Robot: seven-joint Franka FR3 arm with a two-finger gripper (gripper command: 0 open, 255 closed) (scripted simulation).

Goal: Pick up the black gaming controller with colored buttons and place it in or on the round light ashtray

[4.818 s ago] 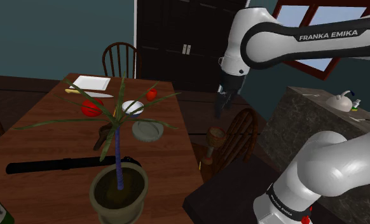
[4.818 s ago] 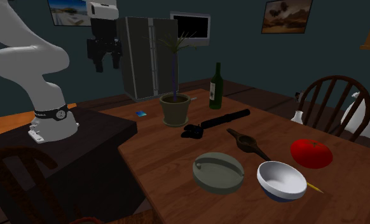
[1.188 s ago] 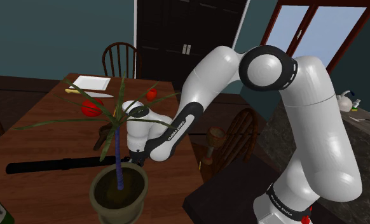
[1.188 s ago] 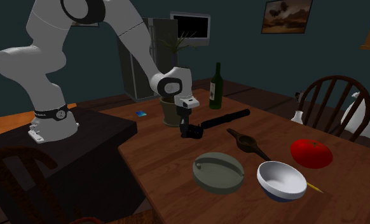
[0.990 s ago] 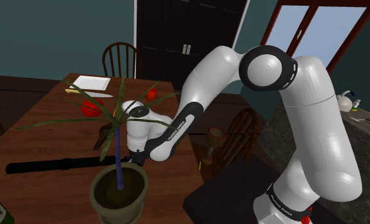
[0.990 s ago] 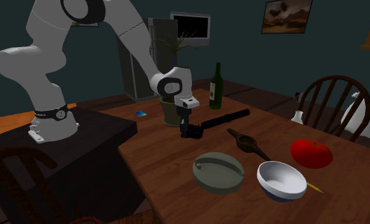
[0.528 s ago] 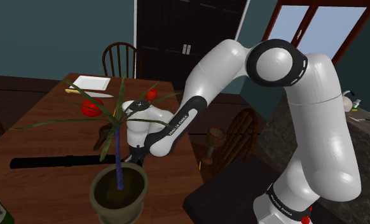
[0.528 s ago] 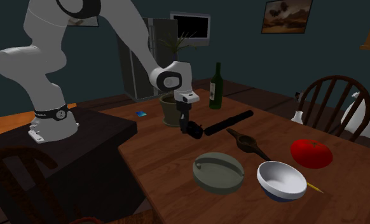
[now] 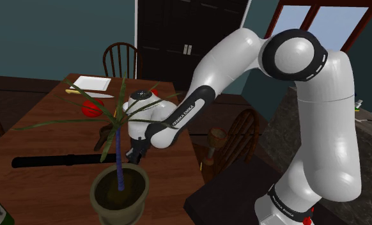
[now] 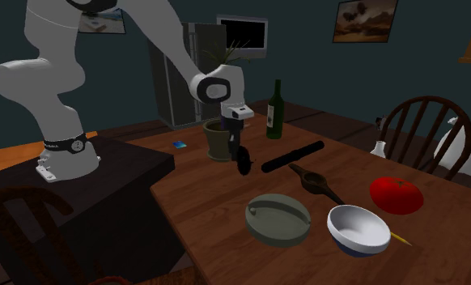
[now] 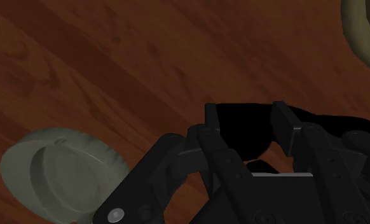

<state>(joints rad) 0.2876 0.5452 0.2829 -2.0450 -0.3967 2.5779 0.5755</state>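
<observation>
Heads up, the controller [image 11: 333, 127] is tough to read: in the wrist view it's one black lump with no detail I can pick out, pinched between the two fingers [image 11: 211, 124] of the gripper [image 11: 246, 119], which are closed onto it. In the second exterior view it hangs as a dark blob under the hand and looks clear of the wooden table [image 10: 218, 243], near the potted plant [image 10: 222, 139] and well apart from the round greyish ashtray [image 10: 278, 232]. In the shoulder view the plant's leaves cross in front of the hand and the white forearm blocks the middle of the tabletop, so the grip is hard to judge there. The surface is dark reddish wood, and the arm's stand [image 10: 116, 174] is a dark box just beside it. The room has teal walls, a window [image 9: 319, 25] and a framed picture [image 10: 365, 18]. The second exterior view also gives you a white bowl [image 10: 358, 231] just beside the ashtray, a red tomato [image 10: 396, 194], a dark wine bottle [image 10: 274, 109] and a long black cylinder [image 10: 293, 155] lying flat. The shoulder view adds a wooden chair [image 9: 121, 57] and a white sheet [image 9: 92, 83] at the far end. The wrist view has the ashtray off to one side of the fingers.
</observation>
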